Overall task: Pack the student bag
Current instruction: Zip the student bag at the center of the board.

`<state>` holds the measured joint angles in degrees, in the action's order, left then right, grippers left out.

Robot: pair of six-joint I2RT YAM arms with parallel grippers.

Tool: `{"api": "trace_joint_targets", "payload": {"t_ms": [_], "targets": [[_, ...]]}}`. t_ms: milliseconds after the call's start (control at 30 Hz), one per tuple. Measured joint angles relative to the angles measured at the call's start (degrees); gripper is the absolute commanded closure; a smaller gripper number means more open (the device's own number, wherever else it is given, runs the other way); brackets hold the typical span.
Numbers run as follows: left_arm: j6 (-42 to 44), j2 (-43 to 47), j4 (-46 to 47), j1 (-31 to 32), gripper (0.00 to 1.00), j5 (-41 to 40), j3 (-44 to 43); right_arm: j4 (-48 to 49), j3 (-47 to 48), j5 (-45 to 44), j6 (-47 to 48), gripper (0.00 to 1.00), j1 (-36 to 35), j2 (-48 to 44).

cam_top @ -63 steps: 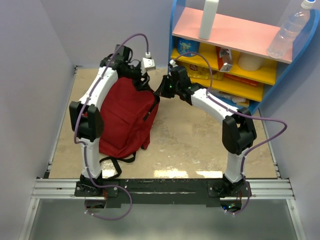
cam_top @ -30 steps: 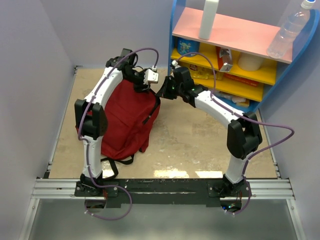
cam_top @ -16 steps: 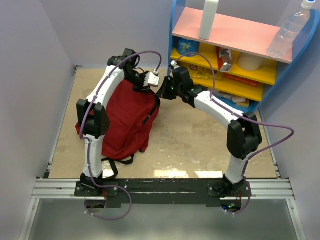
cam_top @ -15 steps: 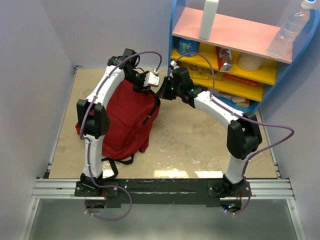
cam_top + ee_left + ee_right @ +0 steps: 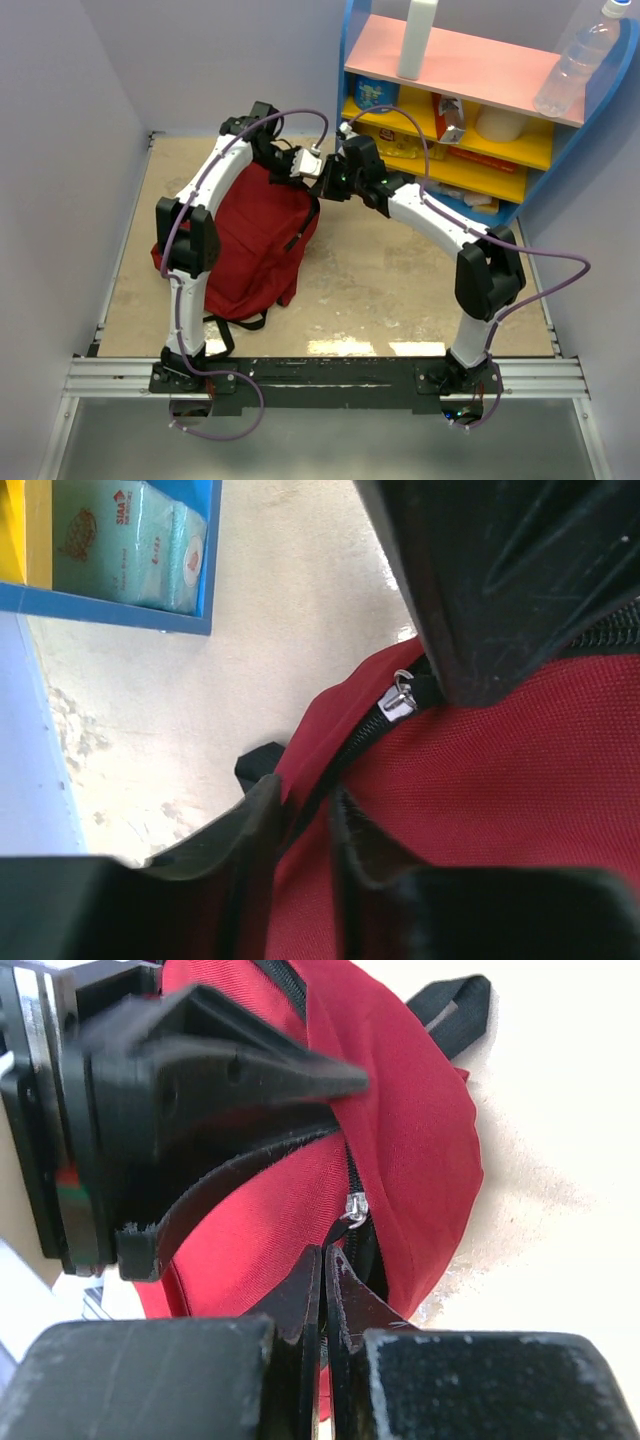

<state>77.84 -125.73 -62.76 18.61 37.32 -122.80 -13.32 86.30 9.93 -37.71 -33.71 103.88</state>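
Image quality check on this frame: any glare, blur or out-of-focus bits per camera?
Top external: sharp overall, with a glare patch on the table near the arm bases. Left wrist: zip slider and student bag in focus; the left gripper's fingers are black, featureless blurs. Right wrist: the right gripper's fingers underexposed but fairly sharp, the bag crisp, table at right nearly blown out.
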Motion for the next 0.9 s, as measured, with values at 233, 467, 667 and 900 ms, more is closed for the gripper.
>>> {"api": "trace_joint_targets", "payload": {"t_ms": [233,467,667,900], "targets": [[1.1,0.0,-2.0,0.4,1.0,-0.9,-1.8,0.0,-0.2,-0.1,0.1,1.0,0.0,-0.5],[-3.0,0.0,0.5,0.2,1.0,-2.0,-1.8,0.1,-2.2,-1.0,0.7,1.0,0.0,-1.6],[-6.3,0.0,4.1,-0.1,1.0,-3.4,-1.2,0.2,-5.4,-1.6,0.9,1.0,0.0,-4.6],[-7.2,0.1,6.7,-0.3,1.0,-3.0,1.8,0.9,-9.6,-2.3,1.7,1.0,0.2,-6.9]]}}
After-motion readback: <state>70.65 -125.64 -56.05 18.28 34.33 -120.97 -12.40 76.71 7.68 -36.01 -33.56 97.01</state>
